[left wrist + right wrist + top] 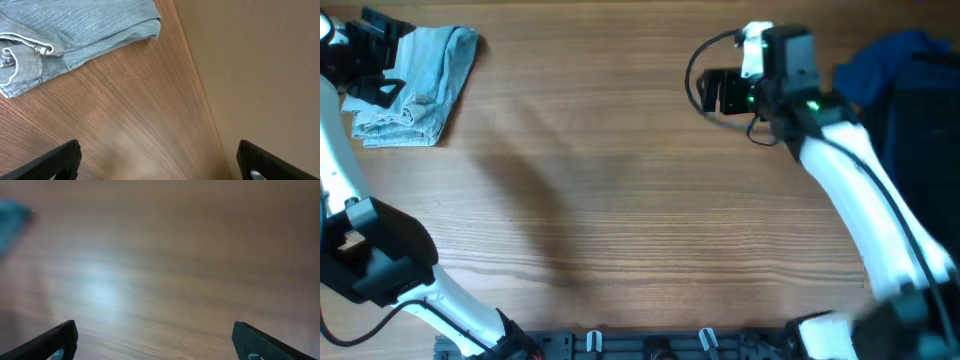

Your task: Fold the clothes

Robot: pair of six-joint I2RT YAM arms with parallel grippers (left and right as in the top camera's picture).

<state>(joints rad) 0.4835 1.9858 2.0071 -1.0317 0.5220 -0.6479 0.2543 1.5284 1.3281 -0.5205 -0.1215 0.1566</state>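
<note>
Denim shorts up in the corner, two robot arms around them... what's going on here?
Two robot arms are working at a wooden table on folding clothes. The light blue denim shorts lie in a compact, folded-looking bundle at the far left corner. The left gripper hovers just beside them, open and empty. The right gripper hangs over bare wood on the right side, also open and holding nothing. A heap of dark blue garments sits at the right edge, with neither gripper on it.
</note>
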